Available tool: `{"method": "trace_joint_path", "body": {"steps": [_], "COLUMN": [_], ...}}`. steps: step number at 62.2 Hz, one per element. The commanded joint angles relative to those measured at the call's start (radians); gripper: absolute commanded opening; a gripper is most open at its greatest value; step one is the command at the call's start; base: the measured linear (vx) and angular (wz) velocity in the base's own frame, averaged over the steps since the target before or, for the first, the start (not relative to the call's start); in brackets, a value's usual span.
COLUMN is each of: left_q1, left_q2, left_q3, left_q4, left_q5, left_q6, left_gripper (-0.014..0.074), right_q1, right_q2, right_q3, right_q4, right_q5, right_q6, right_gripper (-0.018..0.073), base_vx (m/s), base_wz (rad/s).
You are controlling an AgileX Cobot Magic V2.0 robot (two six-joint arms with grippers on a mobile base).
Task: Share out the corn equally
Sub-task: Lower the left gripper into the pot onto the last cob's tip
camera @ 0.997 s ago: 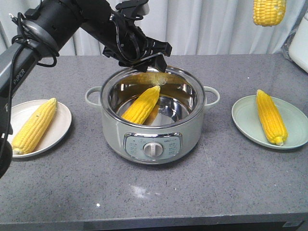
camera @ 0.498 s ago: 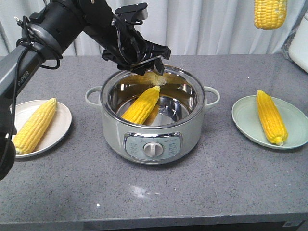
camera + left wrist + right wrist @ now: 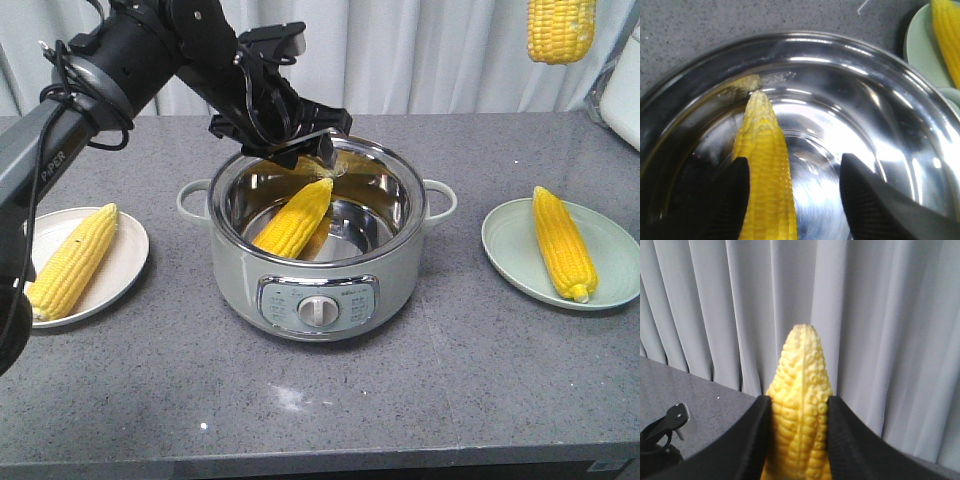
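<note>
One corn cob (image 3: 295, 218) leans inside the steel pot (image 3: 315, 290), tip up toward the back rim. My left gripper (image 3: 305, 148) hovers over the pot's back rim. In the left wrist view it is open (image 3: 795, 162), its left finger (image 3: 732, 200) beside this cob (image 3: 765, 165) and the other finger well to the right. A second cob (image 3: 70, 260) lies on the white plate (image 3: 125, 260) at left. A third (image 3: 563, 243) lies on the green plate (image 3: 510, 250) at right. My right gripper (image 3: 799, 405) is shut on a fourth cob (image 3: 802, 365), which hangs at the top right (image 3: 560, 28).
The pot has side handles (image 3: 440, 198) and a front dial (image 3: 316, 310). A white object (image 3: 625, 100) stands at the right edge. Grey curtains (image 3: 430, 50) hang behind the grey countertop (image 3: 300, 400).
My left arm has moved slightly down over the pot's rear rim, its gripper still open. The cob held at the top right has barely moved.
</note>
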Motion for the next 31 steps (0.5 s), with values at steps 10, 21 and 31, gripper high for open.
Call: {"method": "trace_joint_path", "body": {"steps": [10,21,31], "left_q1": [-0.003,-0.003,-0.004], "left_q2": [-0.064,-0.064,-0.064], "left_q3": [-0.021,-0.021,-0.021], "left_q4": [0.060,0.047,0.022], "left_q5": [-0.010,-0.010,-0.010], "left_q6": [-0.003,-0.003,-0.002], "left_gripper": [0.0398,0.0398,0.0398], "right_q1": [-0.006,-0.006,-0.006], "right_q2": [-0.030,-0.030,-0.030], "right_q3": [-0.031,-0.031,-0.031], "right_q4": [0.031,0.031,0.031], "right_q5": [-0.056,-0.055,-0.055], "right_q6": [-0.002,-0.002,-0.002], "right_gripper": [-0.0006,-0.0006,-0.0006], "base_vx": [0.00,0.00,0.00], "base_wz": [0.00,0.00,0.00]}}
